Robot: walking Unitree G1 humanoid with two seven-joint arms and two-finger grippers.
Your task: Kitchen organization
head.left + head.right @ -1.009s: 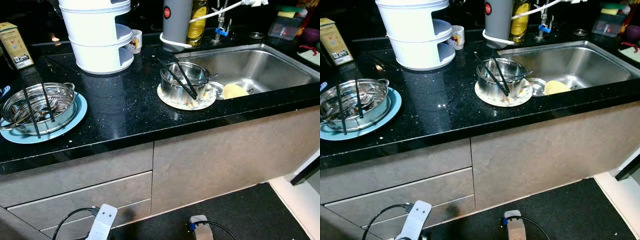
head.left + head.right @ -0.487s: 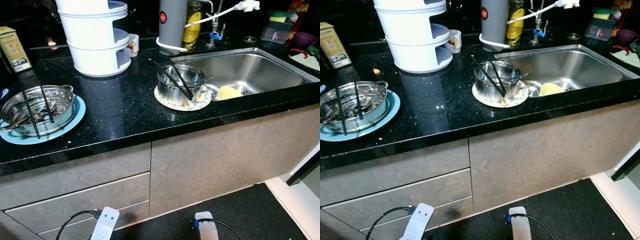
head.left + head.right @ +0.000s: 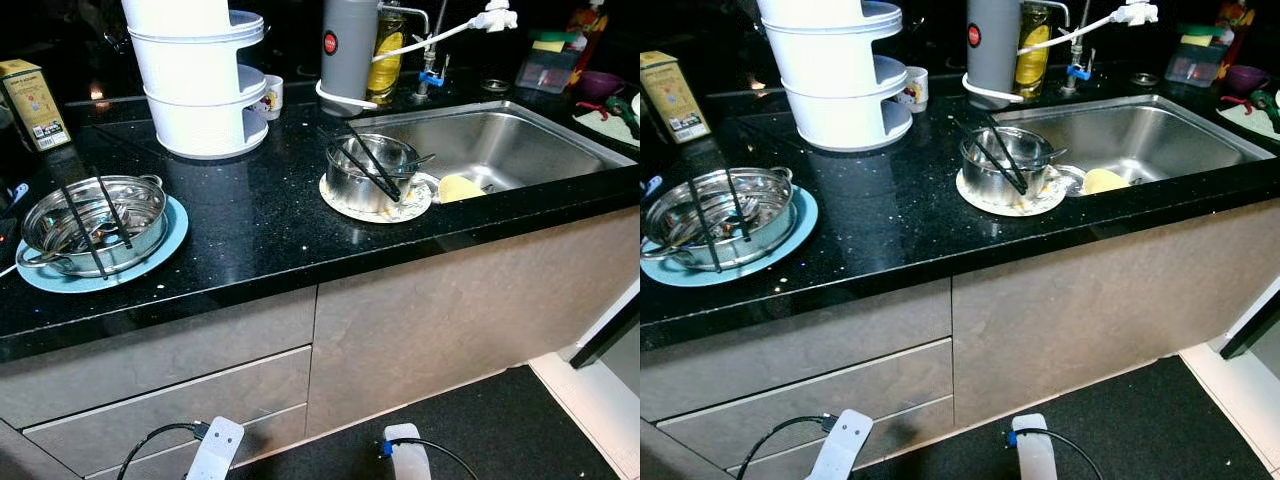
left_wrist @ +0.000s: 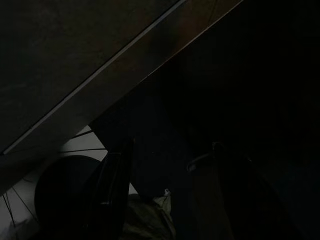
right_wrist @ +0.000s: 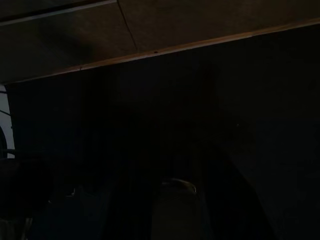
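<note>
Standing before black countertop (image 3: 250, 220): steel pot (image 3: 92, 220) with chopsticks on blue plate (image 3: 170, 232) at left; smaller steel pot (image 3: 365, 172) on patterned plate (image 3: 345, 205) beside sink (image 3: 500, 140). Both arms hang idle; finger spread cannot be told. Advised: approach squarely, lift pots level so chopsticks stay put.

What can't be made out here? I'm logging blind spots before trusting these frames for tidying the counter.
- Left gripper: left wrist view too dark to tell open or shut.
- Right gripper: right wrist view nearly black.
- Yellow box: print too small to read.
- White stacked container: top cut off by the frame edge.
- Small steel pot: contents hidden by its wall and chopsticks.
</note>
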